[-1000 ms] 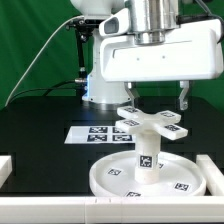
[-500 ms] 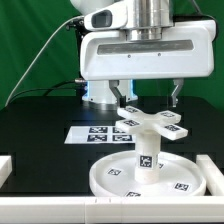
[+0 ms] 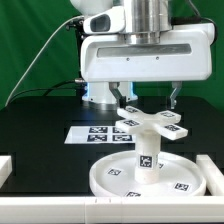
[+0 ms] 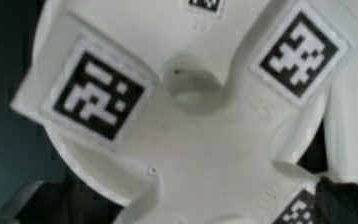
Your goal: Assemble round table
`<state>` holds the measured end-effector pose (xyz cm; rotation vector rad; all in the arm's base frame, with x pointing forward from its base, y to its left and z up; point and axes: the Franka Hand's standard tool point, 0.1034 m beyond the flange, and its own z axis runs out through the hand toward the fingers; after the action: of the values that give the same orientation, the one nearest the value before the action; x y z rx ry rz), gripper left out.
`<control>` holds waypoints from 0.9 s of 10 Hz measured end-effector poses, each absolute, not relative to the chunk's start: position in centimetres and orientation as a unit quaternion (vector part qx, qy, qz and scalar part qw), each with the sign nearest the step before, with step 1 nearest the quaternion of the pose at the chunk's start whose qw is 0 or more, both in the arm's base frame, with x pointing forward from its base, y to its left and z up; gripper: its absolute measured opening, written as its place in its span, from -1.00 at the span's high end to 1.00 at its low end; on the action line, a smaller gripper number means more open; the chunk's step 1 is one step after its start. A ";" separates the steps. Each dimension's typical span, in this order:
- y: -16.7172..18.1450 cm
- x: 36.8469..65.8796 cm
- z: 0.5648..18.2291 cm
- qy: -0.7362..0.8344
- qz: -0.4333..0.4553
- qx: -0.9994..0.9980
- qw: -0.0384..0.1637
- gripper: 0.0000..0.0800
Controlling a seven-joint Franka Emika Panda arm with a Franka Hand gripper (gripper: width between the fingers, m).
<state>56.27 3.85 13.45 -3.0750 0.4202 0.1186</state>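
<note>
The large round disc lies rim up on the black table at the front. The short post stands upright at its middle. The cross-shaped piece sits on top of the post, its arms carrying square tags. My gripper hangs open just above the cross, one finger on each side, holding nothing. In the wrist view the cross-shaped piece fills the picture from close above, with a small round hub between its tagged arms.
The marker board lies flat behind the disc. White edge rails run along the exterior view's left, front and right. The arm's base stands at the back before a green curtain.
The gripper has shifted toward the exterior view's left, coming over the cross-shaped piece. It stayed open. The disc, post and cross have not moved.
</note>
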 end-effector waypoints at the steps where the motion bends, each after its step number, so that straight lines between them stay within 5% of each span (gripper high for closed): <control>1: 4.3 56.6 13.3 0.138 0.039 -0.990 0.017 -0.62; 9: 4.4 56.8 12.1 0.088 0.043 -0.995 -0.003 -0.62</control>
<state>56.78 4.44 12.13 -3.1315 0.2768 0.1353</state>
